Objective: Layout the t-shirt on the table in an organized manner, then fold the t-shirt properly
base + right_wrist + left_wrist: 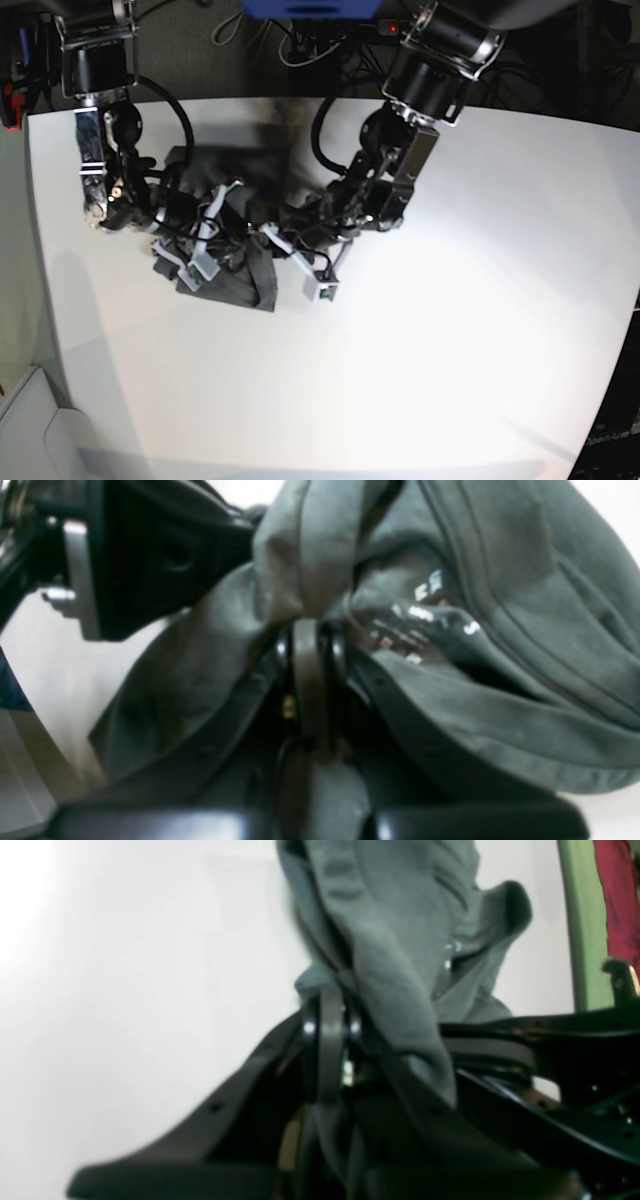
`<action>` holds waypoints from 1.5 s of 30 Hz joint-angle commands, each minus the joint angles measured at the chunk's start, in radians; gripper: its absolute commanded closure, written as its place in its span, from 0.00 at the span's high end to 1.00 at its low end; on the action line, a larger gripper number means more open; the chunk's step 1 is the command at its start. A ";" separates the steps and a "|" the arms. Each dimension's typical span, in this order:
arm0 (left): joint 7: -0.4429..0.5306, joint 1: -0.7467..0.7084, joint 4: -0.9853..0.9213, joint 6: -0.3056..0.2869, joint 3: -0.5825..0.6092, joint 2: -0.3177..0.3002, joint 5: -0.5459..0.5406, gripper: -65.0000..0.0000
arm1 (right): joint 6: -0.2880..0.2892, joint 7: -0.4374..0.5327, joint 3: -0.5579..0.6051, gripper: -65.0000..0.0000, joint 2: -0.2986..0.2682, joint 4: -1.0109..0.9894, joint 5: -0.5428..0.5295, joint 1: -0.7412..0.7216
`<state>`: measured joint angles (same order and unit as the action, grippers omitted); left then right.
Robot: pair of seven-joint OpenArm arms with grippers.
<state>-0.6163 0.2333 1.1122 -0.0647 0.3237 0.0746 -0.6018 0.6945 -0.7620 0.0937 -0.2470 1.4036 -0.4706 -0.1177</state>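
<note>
The shirt (225, 245) lies bunched in a dark heap on the white surface (450, 330), toward its far left part in the base view, so laying it out looks barely begun. Both claws are clenched on cloth. The left claw (330, 1012) pinches a fold that rises above its tips, and the right claw (310, 630) grips a thick gather beside a glossy print or label. The two sit close together over the heap, touching it.

To do this step well, the claws should probably lift just enough to free the cloth, then draw apart evenly so the shirt opens flat. I cannot tell which edges are held; if either grip has several layers, the heap may drag along rather than spread, and a regrasp at a hem or shoulder would serve better.
</note>
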 commanded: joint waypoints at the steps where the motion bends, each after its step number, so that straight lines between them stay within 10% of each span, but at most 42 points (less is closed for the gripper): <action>1: 0.014 0.022 0.015 -0.022 0.001 0.011 -0.014 0.00 | 0.004 0.023 -0.004 0.04 -0.007 0.016 -0.018 -0.018; 17: 0.005 0.027 -0.042 -0.030 0.002 0.012 -0.025 0.00 | 0.004 0.022 0.004 0.04 -0.001 0.016 -0.018 -0.017; 22: 0.003 0.027 -0.042 -0.168 -0.007 0.015 -0.025 0.00 | 0.004 0.022 0.004 0.04 0.001 0.016 -0.018 -0.006; 28: 0.003 0.027 -0.040 -0.172 -0.007 0.004 -0.025 0.00 | 0.004 0.023 0.004 0.04 0.001 0.016 -0.018 0.003; 37: 0.003 0.025 -0.031 -0.172 -0.010 -0.055 -0.073 0.00 | 0.004 0.023 -0.001 0.04 -0.001 0.016 -0.018 0.003; 45: 0.005 0.027 0.081 -0.171 -0.008 -0.229 -0.261 0.00 | 0.004 0.023 -0.002 0.04 -0.002 0.016 -0.018 0.003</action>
<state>-0.6247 0.2356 1.1728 -0.2214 0.3164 -0.1574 -0.8452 0.6930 -0.7586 0.0967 -0.2436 1.4036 -0.4706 -0.0986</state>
